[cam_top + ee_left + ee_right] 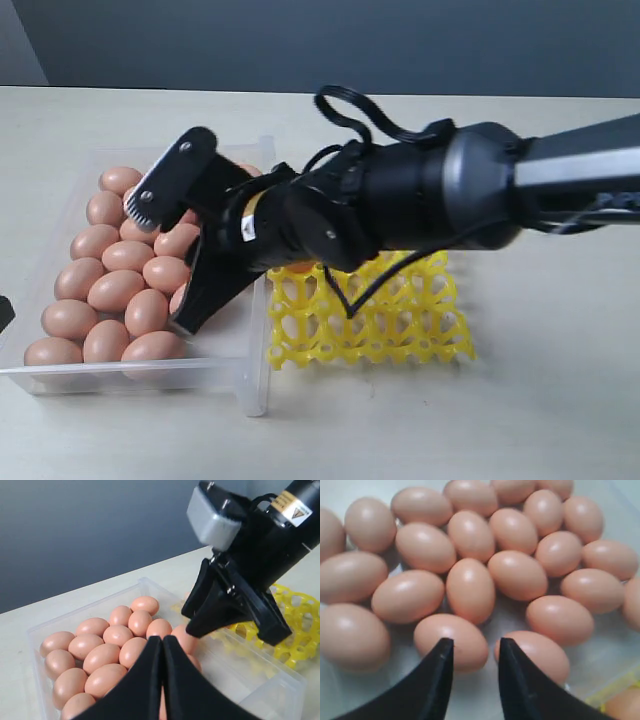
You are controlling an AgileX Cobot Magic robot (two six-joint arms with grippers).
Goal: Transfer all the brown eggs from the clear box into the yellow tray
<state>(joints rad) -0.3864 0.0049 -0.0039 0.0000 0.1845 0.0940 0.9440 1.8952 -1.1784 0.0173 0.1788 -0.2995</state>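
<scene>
right claw (475, 649) partly open, narrow gap, nothing between its tips, over brown eggs (118, 290) packed in clear box (250, 385); eggs crowd its 9 o'clock side; left claw (161, 640) pressed shut, empty; yellow tray (400, 320) at 3 o'clock of box on desk (540, 400)

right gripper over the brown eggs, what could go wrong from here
The right gripper has its jaws open over the seam between two touching brown eggs, so it may press on shells or grip neither. The eggs are packed tight, so a lift could roll neighbours against the clear box wall.
</scene>
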